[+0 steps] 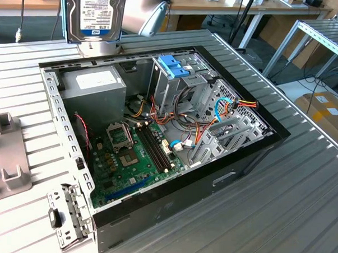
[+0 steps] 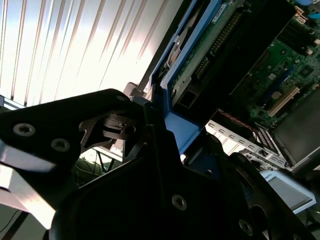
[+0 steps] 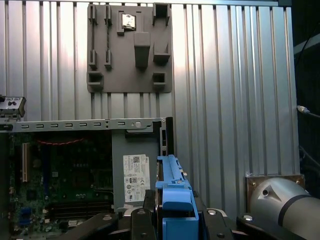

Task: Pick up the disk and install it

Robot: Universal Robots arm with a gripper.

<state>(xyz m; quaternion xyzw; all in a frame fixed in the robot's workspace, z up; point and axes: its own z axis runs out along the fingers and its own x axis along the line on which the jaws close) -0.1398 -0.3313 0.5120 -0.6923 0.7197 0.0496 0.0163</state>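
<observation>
step: pick done, disk (image 1: 95, 14) held over open computer case (image 1: 154, 212) edge | claw (image 3: 175, 212) clamped on its blue carrier | install likely needs lining up with drive cage (image 1: 184, 88)

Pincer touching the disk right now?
Touching. In the first wrist view the pincer grips the disk by its blue frame on both sides, with no gap showing.

Work surface: ribbed aluminium table (image 1: 300, 210), pale grey, with bright glare streaks in the second wrist view.
Rear furniture: wooden workbenches (image 1: 219, 5).
Side furniture: metal rack (image 1: 324, 32), at the exterior view's right.
Floor: dark grey floor (image 1: 297, 87), with a cardboard box (image 1: 327, 111) on it.
</observation>
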